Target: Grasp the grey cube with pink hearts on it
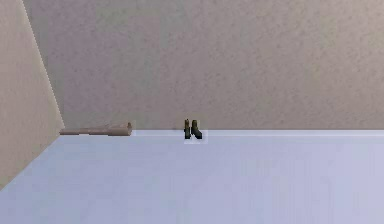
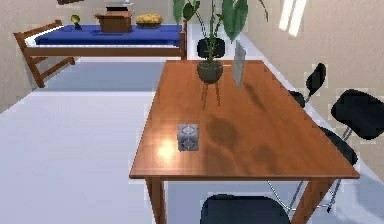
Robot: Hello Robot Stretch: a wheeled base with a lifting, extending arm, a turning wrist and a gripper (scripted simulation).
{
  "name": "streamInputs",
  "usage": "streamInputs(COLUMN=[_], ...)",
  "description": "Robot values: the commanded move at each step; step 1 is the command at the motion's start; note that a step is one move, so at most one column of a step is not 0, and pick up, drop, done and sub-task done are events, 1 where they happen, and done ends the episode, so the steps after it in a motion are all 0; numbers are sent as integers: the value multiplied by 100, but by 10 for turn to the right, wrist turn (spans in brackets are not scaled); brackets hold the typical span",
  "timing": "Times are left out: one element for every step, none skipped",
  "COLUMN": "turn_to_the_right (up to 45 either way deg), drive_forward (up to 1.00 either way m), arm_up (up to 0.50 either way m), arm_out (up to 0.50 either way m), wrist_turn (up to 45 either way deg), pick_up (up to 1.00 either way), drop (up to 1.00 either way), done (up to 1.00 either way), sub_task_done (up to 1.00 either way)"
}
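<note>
A small grey cube [image 2: 188, 137] with faint pinkish marks on its faces stands on the brown wooden table [image 2: 260, 130] in the arm side view. It sits near the table's left edge, toward the near end. A bright patch of light lies on the wood just below and left of it.
A potted plant [image 2: 210, 68] and a tall grey-blue upright object [image 2: 240, 64] stand at the table's far end. Black chairs [image 2: 355, 112] line its right side, and another chair [image 2: 245, 210] its near end. A blue-covered bed [image 2: 100, 38] lies at the back left. By the wall in the forward view lie a brown bat-like object [image 1: 100, 129] and a small dark object [image 1: 193, 130].
</note>
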Motion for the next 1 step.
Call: streamInputs(turn_to_the_right=[0], drive_forward=[0], arm_up=[50], arm_out=[0], wrist_turn=[0], pick_up=[0], drop=[0], done=[0], sub_task_done=[0])
